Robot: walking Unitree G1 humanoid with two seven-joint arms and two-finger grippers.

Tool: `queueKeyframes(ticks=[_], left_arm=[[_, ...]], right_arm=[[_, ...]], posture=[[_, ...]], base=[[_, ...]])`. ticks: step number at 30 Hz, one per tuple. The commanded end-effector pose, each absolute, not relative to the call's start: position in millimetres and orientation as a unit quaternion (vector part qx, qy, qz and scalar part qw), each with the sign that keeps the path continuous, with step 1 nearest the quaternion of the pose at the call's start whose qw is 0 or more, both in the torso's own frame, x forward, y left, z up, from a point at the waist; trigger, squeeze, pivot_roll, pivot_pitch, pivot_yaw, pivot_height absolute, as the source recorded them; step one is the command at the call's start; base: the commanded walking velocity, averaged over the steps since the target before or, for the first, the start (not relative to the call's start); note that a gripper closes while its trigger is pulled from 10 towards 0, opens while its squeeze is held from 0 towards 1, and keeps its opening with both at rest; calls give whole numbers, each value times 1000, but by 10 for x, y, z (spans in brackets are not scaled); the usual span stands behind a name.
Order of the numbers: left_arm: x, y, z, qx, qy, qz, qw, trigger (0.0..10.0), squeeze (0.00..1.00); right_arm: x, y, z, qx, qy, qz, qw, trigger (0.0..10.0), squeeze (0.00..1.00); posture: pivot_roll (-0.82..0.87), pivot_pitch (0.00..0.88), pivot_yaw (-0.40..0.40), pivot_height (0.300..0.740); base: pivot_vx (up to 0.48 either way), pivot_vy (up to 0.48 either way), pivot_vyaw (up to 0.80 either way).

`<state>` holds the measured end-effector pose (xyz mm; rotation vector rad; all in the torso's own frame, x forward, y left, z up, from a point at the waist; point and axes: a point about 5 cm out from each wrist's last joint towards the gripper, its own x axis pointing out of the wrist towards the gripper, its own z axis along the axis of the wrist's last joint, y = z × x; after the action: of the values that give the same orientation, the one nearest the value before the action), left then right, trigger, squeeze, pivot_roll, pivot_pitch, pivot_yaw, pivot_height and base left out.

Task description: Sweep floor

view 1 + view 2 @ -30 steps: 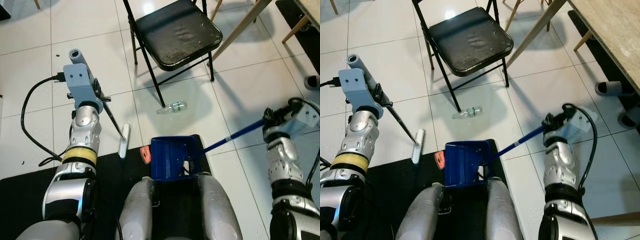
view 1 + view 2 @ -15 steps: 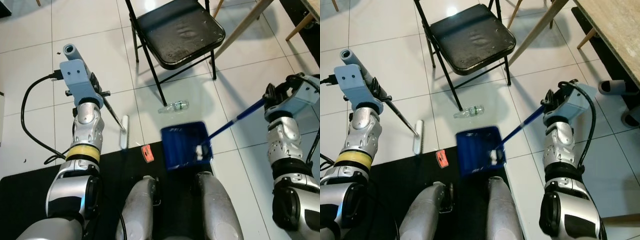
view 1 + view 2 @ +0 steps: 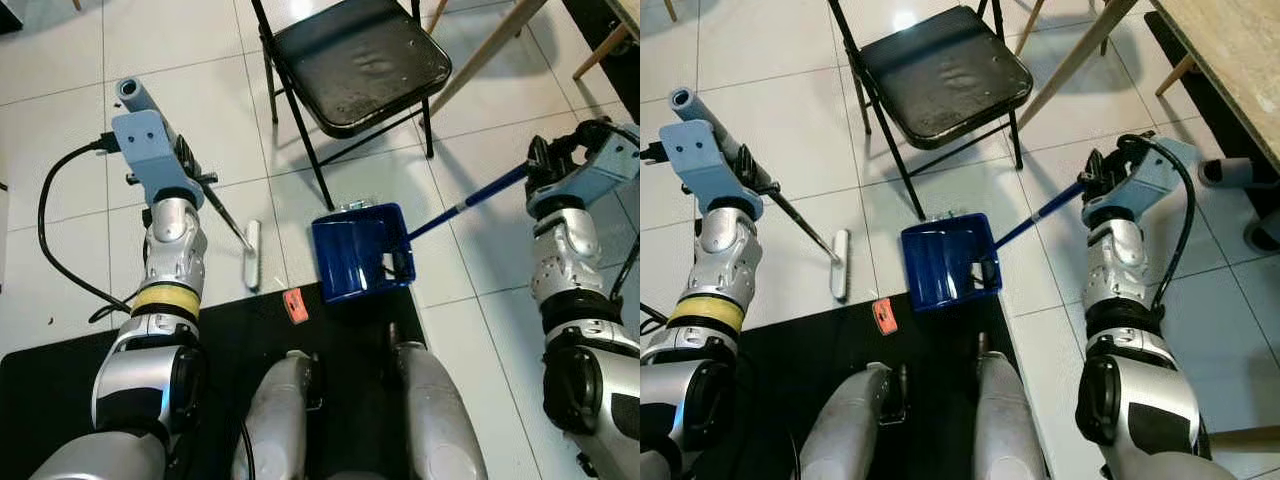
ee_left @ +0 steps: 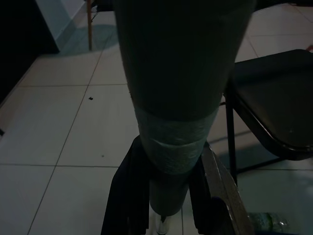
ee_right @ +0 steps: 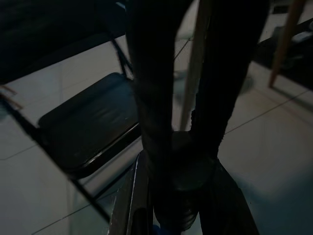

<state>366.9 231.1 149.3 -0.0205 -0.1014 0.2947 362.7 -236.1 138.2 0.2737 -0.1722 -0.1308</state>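
Gripping the blue dustpan handle (image 3: pixel 470 203) at the right edge of the frame, the right tool (image 3: pixel 540 175) is clamped around the pole, and in its wrist view the two black fingers (image 5: pixel 151 98) bracket the shaft. The left tool (image 3: pixel 192 172), upper left, is likewise closed around the broom stick (image 3: pixel 225 212), whose white head (image 3: pixel 252 254) rests on the tile at centre left, just above the black mat (image 3: pixel 60 390). Risk, as I judge it: the dustpan (image 3: pixel 360 250) sits at mid frame right against the bottle (image 3: pixel 352 207), of which only a sliver peeks over the pan's top edge, so a further push could roll the bottle away under the chair (image 3: pixel 350 60) instead of scooping it. The broom head is well apart from the pan, to the left of both it and the bottle, so nothing backs the bottle in; a hasty sweep could also catch the chair leg (image 3: pixel 305 150) just above. An orange scrap (image 3: pixel 293 305) lies on the mat edge below and between pan and broom, easily missed. The pan looks rigid, deep blue and glossy, tilted with its mouth toward the left; the bottle appears clear, light and prone to rolling.
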Motion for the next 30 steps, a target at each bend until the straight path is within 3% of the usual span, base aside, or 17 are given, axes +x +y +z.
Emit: queueKeyframes(ticks=[1, 30], left_arm=[[3650, 2349, 1518, 2, -64, 144, 988, 10000, 0], [3702, 2238, 1577, -6, -72, 135, 988, 10000, 0]], right_arm=[[3622, -2339, 1362, 147, -91, -64, 983, 10000, 0], [3686, -2414, 1422, 132, -81, -77, 985, 10000, 0]], posture=[[50, 367, 49, 740], [110, 470, 70, 740]], base=[[0, 0, 0], [0, 0, 0]])
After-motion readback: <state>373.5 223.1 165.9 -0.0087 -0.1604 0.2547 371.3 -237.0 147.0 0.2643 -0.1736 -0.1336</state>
